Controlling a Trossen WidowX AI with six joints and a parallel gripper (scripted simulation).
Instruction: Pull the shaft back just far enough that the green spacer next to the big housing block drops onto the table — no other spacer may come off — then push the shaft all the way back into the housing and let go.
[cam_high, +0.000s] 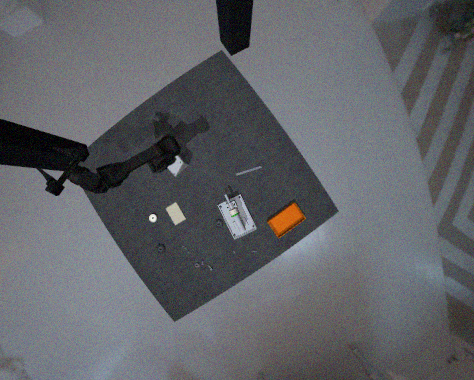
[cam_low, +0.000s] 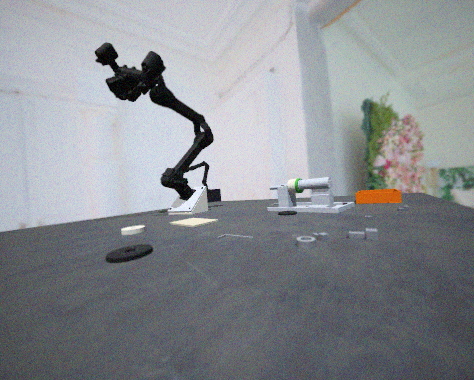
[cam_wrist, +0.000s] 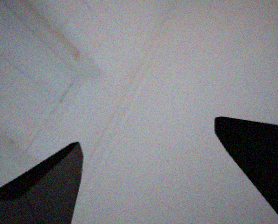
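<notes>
Exterior view shows a dark tabletop (cam_high: 200, 180) (cam_low: 200, 310) before pale, panelled walls (cam_low: 65, 165).

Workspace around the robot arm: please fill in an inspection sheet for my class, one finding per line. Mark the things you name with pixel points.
Surface: dark grey mat (cam_high: 200, 290) (cam_low: 225, 310), faintly mottled.
Job's things: green spacer (cam_high: 235, 215) (cam_low: 298, 185) still threaded, beside a cream one (cam_high: 233, 212) (cam_low: 291, 185); housing block (cam_low: 322, 195) on a pale base plate (cam_high: 245, 232) (cam_low: 275, 208).
Clutter: orange bin (cam_high: 286, 220) (cam_low: 378, 197), cream slab (cam_high: 175, 213) (cam_low: 194, 222), white disc (cam_high: 151, 218) (cam_low: 133, 230), dark discs, small metal pieces.
Gripper (cam_wrist: 149, 136): open, raised, away from the shaft.
Cables: nothing seen.
Surroundings: pale walls, pink flowers (cam_low: 402, 142).
</notes>
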